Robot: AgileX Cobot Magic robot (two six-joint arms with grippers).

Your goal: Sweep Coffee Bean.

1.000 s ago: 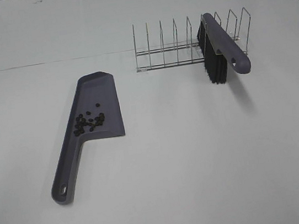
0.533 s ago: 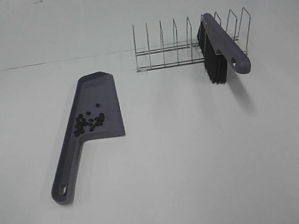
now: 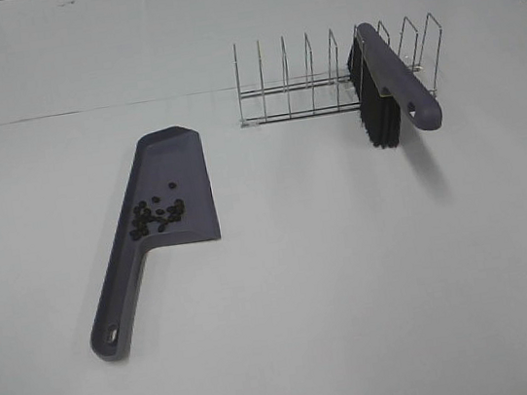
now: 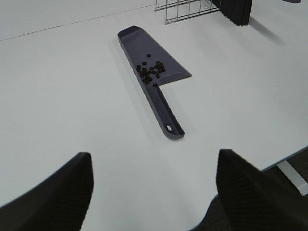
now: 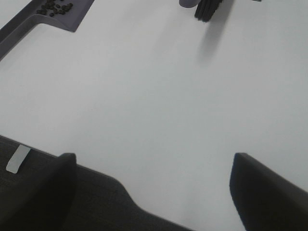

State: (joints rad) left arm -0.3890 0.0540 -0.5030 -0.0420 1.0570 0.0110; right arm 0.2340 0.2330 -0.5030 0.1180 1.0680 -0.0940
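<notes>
The dustpan is grey-purple, and the coffee beans in it are dark brown-black. The brush has a grey-purple handle and black bristles. The wire rack is silver, the table white.

The right gripper hangs over the near edge of a white table, its two dark fingers spread wide with nothing between them. Far across the tabletop, a grey-purple dustpan lies flat, a cluster of coffee beans sitting inside it. Well apart from the pan, the black bristles of a brush show at the frame's edge, casting a soft shadow. A pale strip lies on the dark floor.
</notes>
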